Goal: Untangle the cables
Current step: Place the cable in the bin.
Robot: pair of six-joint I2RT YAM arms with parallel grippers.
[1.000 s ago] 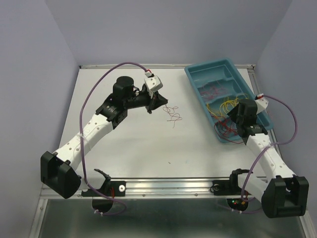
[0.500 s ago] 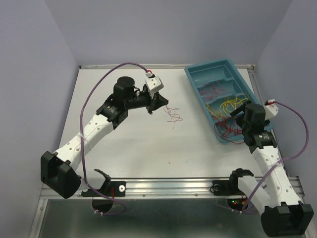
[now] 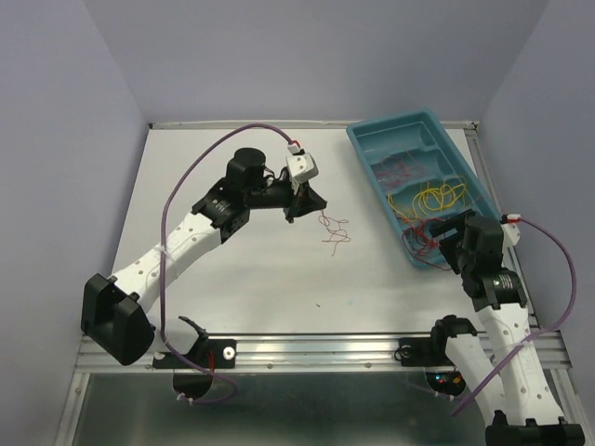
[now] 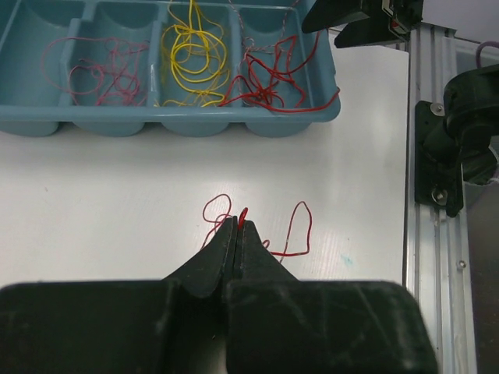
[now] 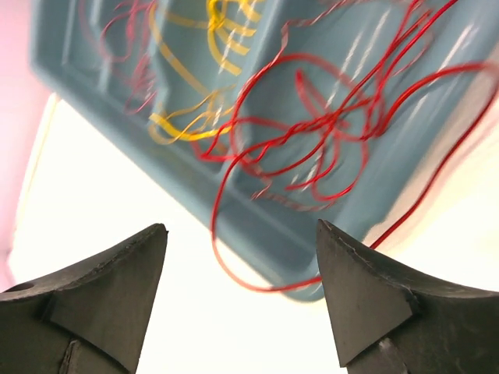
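Observation:
Above the white table hangs a small tangle of thin red cables. My left gripper is shut on one red strand of it, and a small loop pokes out between the tips. The rest of the strands dangle in the air below the fingers. More cables lie sorted in the teal tray: pink-red, yellow and red. My right gripper hovers open at the tray's near end. It holds nothing, and a red loop hangs over the tray's rim between its tips.
The tray has divided compartments and stands at the back right, running toward the right rail. An aluminium rail runs along the table's near edge. Purple arm cables arc over the left arm.
My left arm has moved right and nearer, carrying the red tangle with it. My right gripper has opened and drawn back from the tray toward the near edge.

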